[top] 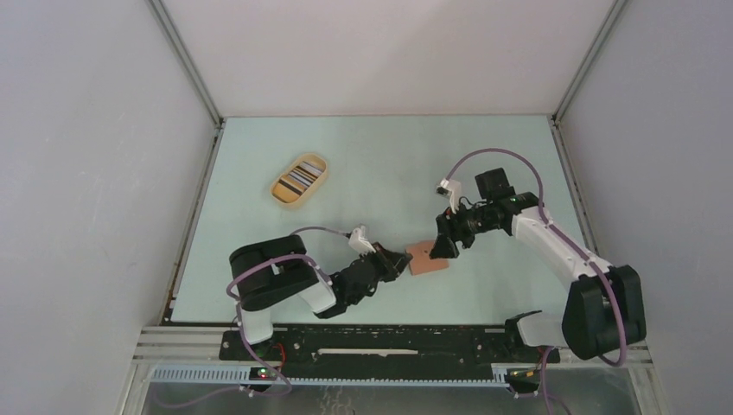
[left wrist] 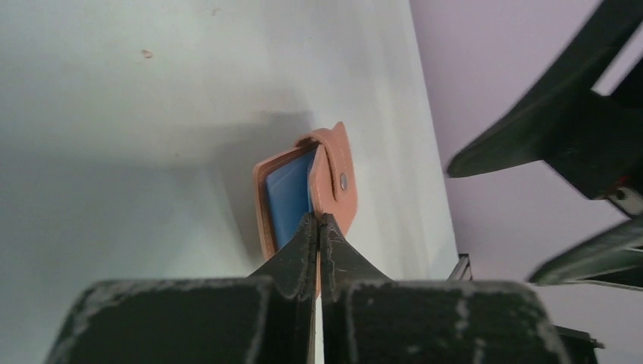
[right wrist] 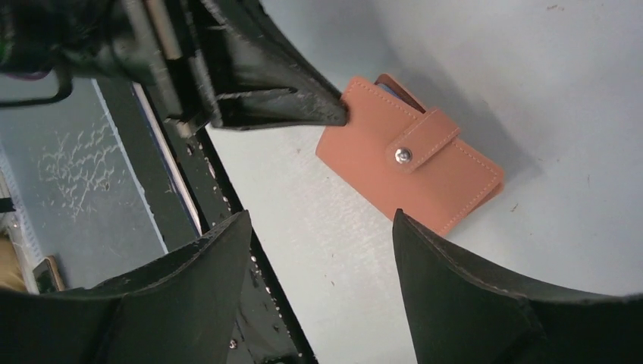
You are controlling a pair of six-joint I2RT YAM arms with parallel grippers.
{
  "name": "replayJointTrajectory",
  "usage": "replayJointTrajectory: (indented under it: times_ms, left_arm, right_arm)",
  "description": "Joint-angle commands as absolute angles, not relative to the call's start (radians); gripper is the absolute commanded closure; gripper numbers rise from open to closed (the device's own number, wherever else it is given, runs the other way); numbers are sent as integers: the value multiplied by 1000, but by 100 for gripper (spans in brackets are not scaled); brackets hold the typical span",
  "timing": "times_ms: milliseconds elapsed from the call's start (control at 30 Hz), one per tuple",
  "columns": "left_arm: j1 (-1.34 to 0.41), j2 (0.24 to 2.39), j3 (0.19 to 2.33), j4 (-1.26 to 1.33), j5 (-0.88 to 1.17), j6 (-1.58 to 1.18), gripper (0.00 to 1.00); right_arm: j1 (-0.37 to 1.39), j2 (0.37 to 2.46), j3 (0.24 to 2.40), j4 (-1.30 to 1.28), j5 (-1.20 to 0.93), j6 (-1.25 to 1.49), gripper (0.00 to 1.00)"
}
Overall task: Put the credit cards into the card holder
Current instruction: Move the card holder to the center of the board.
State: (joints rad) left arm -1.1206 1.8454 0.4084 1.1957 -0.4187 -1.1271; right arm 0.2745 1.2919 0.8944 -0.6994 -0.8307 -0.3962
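Reddish-brown card holder [right wrist: 364, 144] is pinched at its edge by the left end effector [left wrist: 318, 221] (snap [right wrist: 404, 155] fastened), so the right end effector [right wrist: 320, 220], open near it, likely must unsnap it.

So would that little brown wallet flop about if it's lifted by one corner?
Probably bends: the wallet looks like thin stitched leather folded in two. The left hand pinches only its edge and one side gapes, so it may sag open. Flat and small, it likely slides, never rolls.

The card holder [top: 430, 258] lies between left fingers [top: 397, 259] and right fingers [top: 446, 246], the tray [top: 285, 200] well apart.
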Motion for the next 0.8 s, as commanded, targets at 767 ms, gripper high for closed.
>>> replayJointTrajectory:
  times_ms: [767]
  left_arm:
    - [-1251,1914,562,1101,-660,-1282,100]
  right_arm:
    - [433,1546,1002,-641,-395,-233,40]
